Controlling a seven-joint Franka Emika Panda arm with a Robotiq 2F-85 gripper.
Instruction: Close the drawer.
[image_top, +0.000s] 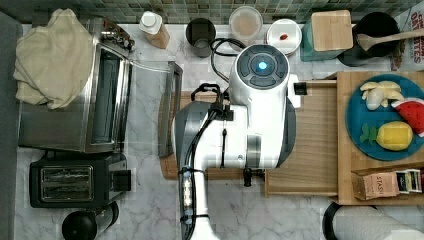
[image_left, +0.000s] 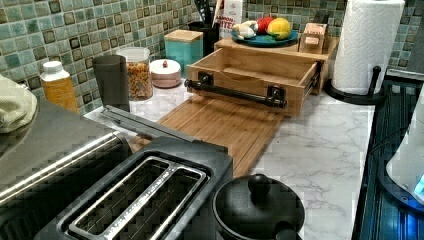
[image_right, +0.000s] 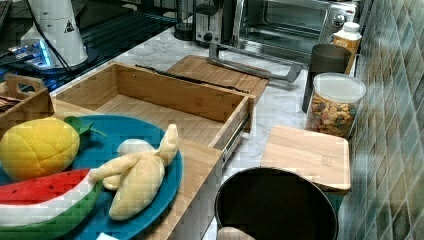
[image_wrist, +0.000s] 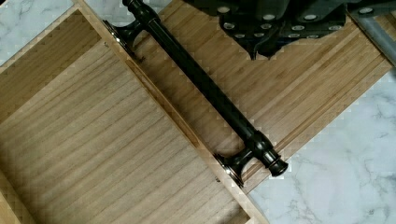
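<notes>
Standing pulled out from under the thick wooden top (image_left: 280, 48), the drawer (image_left: 260, 75) is open and bare inside, its flat grained bottom showing in the right view. Its long black bar handle (image_left: 235, 90) runs across the front panel, which overhangs the darker cutting board (image_left: 220, 125) on the marble counter (image_left: 320, 150). In the top view the white arm (image_top: 250, 115) sits over the drawer's front, with the blue plate (image_top: 375, 145) of toy fruit out at 3 o'clock and the toaster oven (image_top: 95, 100) at 9 o'clock. In the wrist view the gripper (image_wrist: 261, 46) hangs above the cutting board just beside the handle, not touching it; whether its fingers are parted or closed I cannot tell
</notes>
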